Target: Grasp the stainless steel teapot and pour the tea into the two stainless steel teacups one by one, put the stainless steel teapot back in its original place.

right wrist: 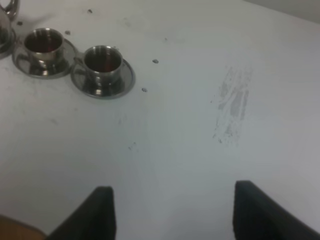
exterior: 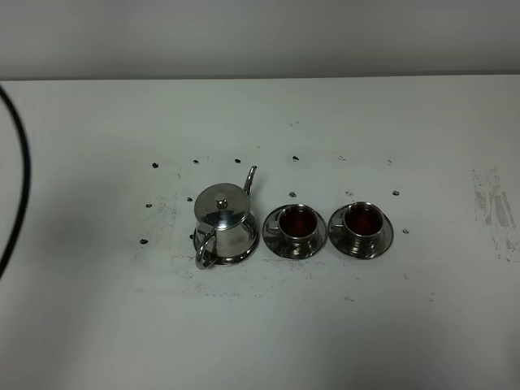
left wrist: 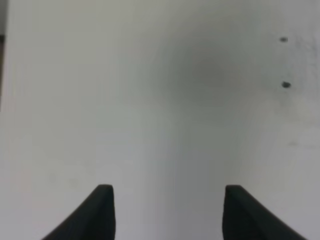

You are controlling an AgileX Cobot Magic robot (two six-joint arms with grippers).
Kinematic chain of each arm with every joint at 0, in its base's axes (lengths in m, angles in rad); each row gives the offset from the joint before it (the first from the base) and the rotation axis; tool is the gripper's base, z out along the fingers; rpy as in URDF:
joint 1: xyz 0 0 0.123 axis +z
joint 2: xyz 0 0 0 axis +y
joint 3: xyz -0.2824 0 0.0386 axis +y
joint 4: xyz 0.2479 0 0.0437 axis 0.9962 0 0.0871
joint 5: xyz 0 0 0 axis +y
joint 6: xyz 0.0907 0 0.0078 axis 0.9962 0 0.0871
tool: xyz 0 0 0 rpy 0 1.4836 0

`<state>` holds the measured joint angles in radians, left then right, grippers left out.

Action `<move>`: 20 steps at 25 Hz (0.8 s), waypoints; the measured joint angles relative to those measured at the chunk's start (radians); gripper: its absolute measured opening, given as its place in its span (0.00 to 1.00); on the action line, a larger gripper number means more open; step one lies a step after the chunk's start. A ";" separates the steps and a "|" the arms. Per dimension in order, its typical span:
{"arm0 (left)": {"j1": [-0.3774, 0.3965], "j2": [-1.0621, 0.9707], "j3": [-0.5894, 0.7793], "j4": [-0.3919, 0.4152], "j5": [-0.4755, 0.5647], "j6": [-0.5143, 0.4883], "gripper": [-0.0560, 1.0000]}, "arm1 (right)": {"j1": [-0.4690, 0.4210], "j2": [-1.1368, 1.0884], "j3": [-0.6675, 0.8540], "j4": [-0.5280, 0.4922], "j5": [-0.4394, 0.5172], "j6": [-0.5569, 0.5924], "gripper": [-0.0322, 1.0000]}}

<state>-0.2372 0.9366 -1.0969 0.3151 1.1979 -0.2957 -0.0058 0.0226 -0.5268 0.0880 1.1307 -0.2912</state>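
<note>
As both small steel teacups (exterior: 299, 227) (exterior: 362, 224) hold reddish-brown tea and squat steel teapot (exterior: 221, 218) sits on dish frame centre, we judge task done; left hand (left wrist: 167, 210), right hand (right wrist: 172, 210) released, empty; next: retreat only.

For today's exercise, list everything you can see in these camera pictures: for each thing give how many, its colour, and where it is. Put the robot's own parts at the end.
teapot: one, shiny steel, lid on, standing on a round steel dish, left of the cups.
teacups: two, shiny steel, one next to the teapot, the other to its right; each on its own saucer.
saucers: two, shiny steel, under the near cup and the far cup.
tea: reddish-brown, in both cups.
table: one, white, with small dark specks and a grey scuff at the right.
cable: one, black, at the left edge.
left gripper: black fingers, open, over bare table.
right gripper: black fingers, open, holding nothing.
</note>
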 joint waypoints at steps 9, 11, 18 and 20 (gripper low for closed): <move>0.257 -0.478 0.302 -0.116 0.001 0.176 0.51 | 0.000 0.000 0.000 0.000 0.000 0.000 0.54; 0.284 -0.577 0.363 -0.187 0.001 0.224 0.51 | 0.000 0.000 0.000 0.000 0.000 0.000 0.54; 0.288 -0.773 0.532 -0.292 -0.033 0.301 0.51 | 0.000 0.000 0.000 0.000 0.000 0.000 0.54; 0.288 -0.816 0.578 -0.297 -0.044 0.304 0.51 | 0.000 0.000 0.000 0.000 0.000 0.000 0.54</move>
<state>0.0505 0.1205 -0.5190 0.0182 1.1535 0.0087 -0.0058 0.0226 -0.5268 0.0880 1.1307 -0.2912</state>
